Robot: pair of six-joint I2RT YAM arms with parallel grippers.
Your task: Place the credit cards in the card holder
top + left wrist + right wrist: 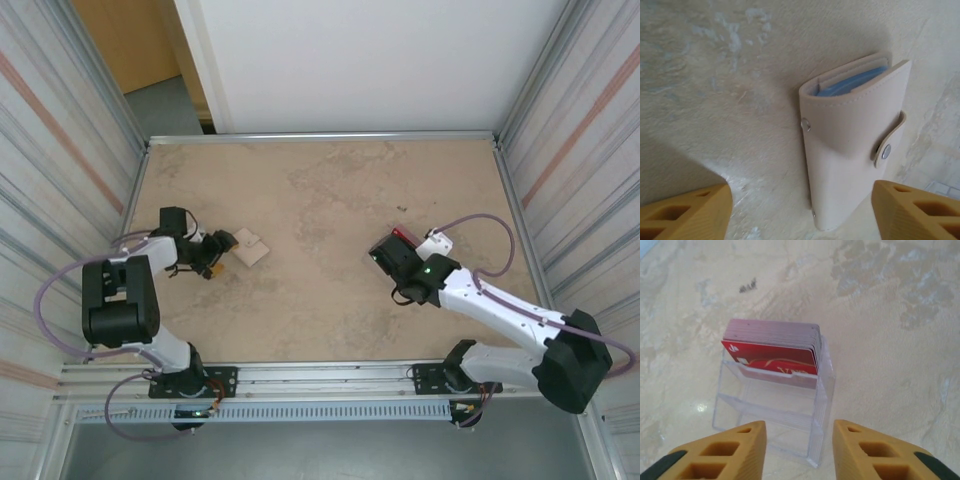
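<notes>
Beige and folded over, the card holder (855, 145) lies flat on the mottled surface (330, 190) just ahead of the left hand (802, 200), nearer its right finger than its left. A tab with a metal snap wraps round the holder's edge on that side, and pale blue pockets peep out at the end farthest from the hand. The left hand's yellow fingers (690, 212) stand wide apart with nothing between them but the holder's near end and bare surface, and they grip nothing. Well apart from it, the right hand (799, 437) hangs over a clear plastic case (772, 410) whose near corner sits between its fingertips. The red credit cards (771, 347) stand stacked on edge in the far part of that case, straight ahead of the hand. This hand is also spread open and holds nothing.
</notes>
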